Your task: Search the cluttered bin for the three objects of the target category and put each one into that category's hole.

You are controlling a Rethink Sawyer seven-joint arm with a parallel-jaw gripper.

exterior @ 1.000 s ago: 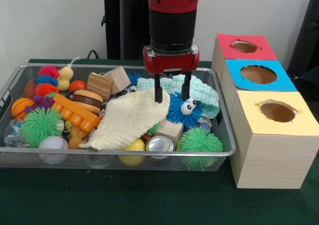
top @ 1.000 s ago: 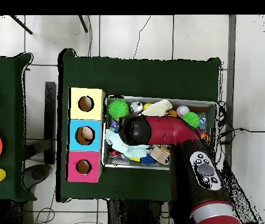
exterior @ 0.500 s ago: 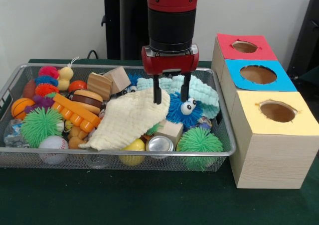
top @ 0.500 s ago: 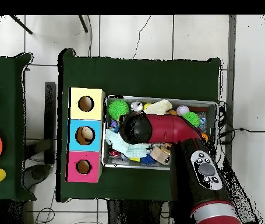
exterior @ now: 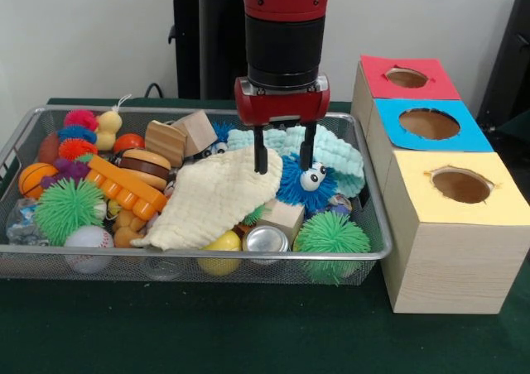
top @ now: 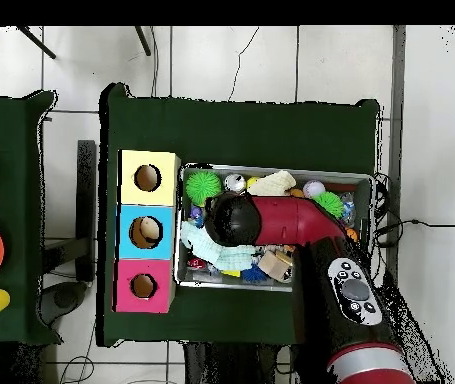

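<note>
The gripper (exterior: 283,151) is held at frame centre above the bin (exterior: 374,225), jaws spread. A cream cloth (exterior: 211,198) and blue fuzzy toy (exterior: 305,182) are seen directly below.

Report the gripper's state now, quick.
Gripper: open, holding nothing, fingers apart above the cream cloth and the blue fuzzy toy in the wire bin.

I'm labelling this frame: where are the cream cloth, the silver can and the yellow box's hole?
cream cloth (exterior: 217,198), front view, middle of the fabric.
silver can (exterior: 266,239), front view, its shiny top.
yellow box's hole (exterior: 461,186), front view, inside the dark opening.
</note>
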